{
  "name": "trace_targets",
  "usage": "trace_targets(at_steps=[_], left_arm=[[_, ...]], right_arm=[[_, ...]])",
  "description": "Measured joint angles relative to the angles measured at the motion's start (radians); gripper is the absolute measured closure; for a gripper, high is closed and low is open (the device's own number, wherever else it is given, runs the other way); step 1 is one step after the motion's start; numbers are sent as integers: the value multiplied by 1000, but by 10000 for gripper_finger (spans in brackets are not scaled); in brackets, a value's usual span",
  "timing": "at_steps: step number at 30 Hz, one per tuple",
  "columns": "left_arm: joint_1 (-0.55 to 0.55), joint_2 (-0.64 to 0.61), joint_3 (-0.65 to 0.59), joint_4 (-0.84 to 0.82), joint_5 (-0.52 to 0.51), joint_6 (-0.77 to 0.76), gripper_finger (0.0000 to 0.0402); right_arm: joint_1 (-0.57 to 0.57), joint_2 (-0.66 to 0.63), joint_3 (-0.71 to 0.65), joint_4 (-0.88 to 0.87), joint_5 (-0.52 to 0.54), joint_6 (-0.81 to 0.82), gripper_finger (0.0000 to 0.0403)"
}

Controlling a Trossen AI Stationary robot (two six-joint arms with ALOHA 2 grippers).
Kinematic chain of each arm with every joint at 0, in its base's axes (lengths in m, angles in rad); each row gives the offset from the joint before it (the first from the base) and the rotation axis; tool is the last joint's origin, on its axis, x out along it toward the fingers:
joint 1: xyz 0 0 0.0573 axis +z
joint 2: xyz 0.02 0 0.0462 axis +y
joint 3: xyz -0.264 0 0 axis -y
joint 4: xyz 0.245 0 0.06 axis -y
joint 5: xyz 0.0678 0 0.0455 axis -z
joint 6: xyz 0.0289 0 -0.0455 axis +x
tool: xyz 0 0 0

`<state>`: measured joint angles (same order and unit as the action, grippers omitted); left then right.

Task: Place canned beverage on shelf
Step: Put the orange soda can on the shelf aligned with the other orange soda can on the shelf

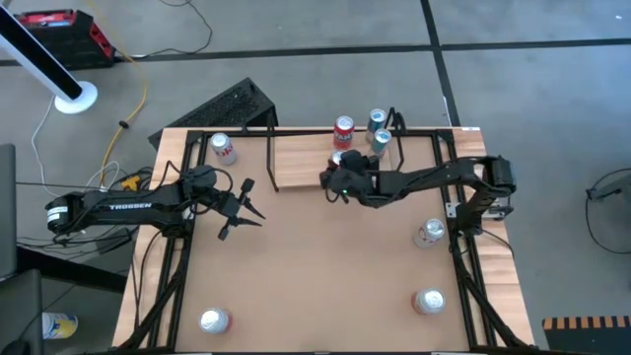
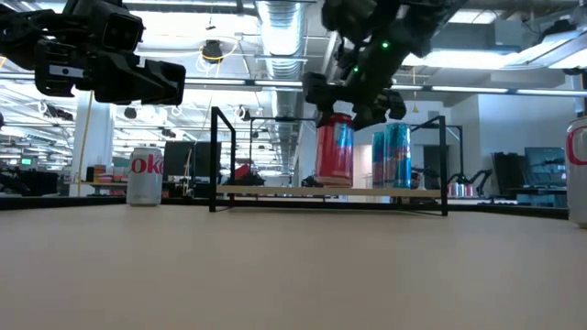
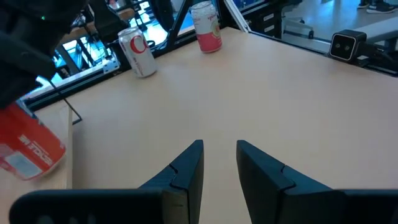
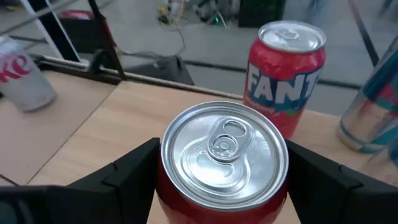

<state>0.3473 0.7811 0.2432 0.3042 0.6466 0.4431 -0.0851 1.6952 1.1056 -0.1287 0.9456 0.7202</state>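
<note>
The shelf (image 1: 296, 163) is a light-wood plank with black rod uprights at the table's far side. On it stand a red Fanta can (image 4: 286, 68) and two blue cans (image 2: 392, 156). My right gripper (image 1: 338, 168) is over the shelf's near edge, shut on a red can (image 4: 224, 155) in front of the Fanta can. My left gripper (image 1: 251, 205) hangs open and empty above the table, left of the shelf's near left corner; it also shows in the left wrist view (image 3: 217, 146). My right gripper pinches the red can's upper side wall, just below the rim (image 4: 163, 163), between its two fingers, one on each side. The fingers (image 4: 134, 171) slant down from the table's near side. The can is upright over the plank; I cannot tell whether its base touches.
A silver Coke can (image 1: 222, 148) stands on the table left of the shelf. Two more cans (image 1: 431, 232) (image 1: 429, 301) stand at the right and one (image 1: 212, 320) at the near left. The middle of the table (image 1: 325, 266) is bare.
</note>
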Motion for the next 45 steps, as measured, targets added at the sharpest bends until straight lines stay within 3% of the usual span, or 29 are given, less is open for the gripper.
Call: trace_targets(at_steps=[12, 19, 26, 45], left_arm=[[0, 0, 0, -3, 3, -2, 317], [0, 0, 0, -8, 2, 0, 317], [0, 0, 0, -8, 2, 1, 317], [0, 0, 0, -7, 2, -2, 317]], right_arm=[[-23, 126, 210, -344, 68, 163, 86], [-30, 127, 200, -358, 77, 173, 18], [-29, 123, 200, -356, 73, 123, 23], [-64, 102, 199, -372, -153, -129, 15]])
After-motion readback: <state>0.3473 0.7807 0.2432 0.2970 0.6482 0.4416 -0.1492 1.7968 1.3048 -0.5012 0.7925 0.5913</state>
